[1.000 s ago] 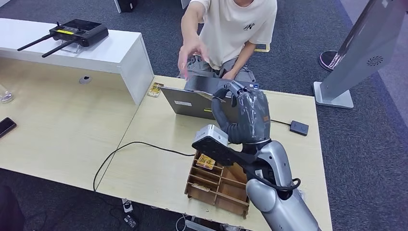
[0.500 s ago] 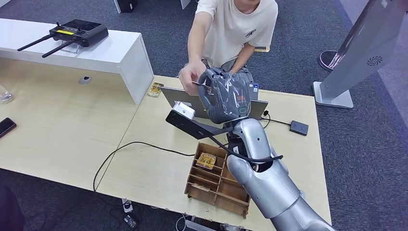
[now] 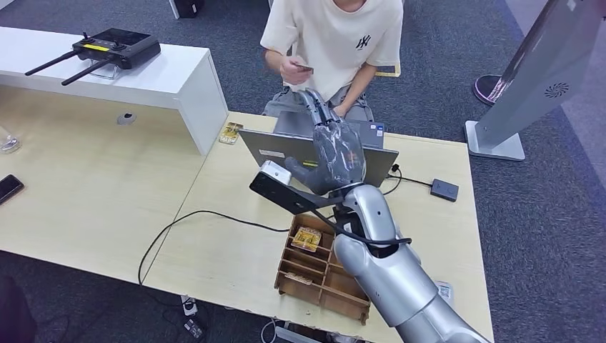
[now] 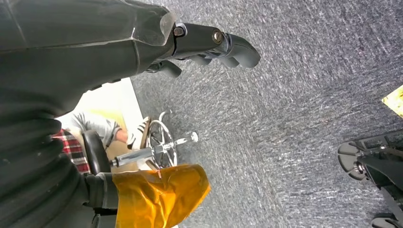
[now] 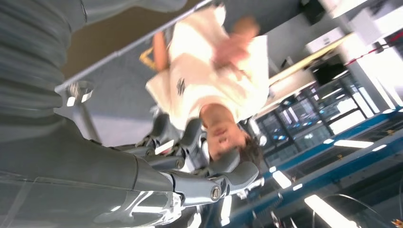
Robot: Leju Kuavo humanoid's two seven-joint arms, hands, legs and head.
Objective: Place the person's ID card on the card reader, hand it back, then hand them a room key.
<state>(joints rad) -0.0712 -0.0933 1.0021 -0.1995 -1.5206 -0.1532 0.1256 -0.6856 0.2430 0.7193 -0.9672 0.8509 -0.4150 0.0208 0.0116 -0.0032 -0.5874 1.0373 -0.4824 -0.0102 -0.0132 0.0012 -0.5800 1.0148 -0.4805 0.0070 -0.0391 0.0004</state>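
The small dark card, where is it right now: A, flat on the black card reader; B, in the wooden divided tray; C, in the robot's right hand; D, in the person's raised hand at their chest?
D: the small dark card sits in the person's raised hand, while the robot's right hand holds nothing.

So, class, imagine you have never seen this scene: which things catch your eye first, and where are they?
The robot's silver right arm rises over the desk, its right hand open in front of the laptop, fingers stretched toward the person seated behind it. That person holds a small card at chest height. Near the desk's front edge sits a wooden compartment tray.
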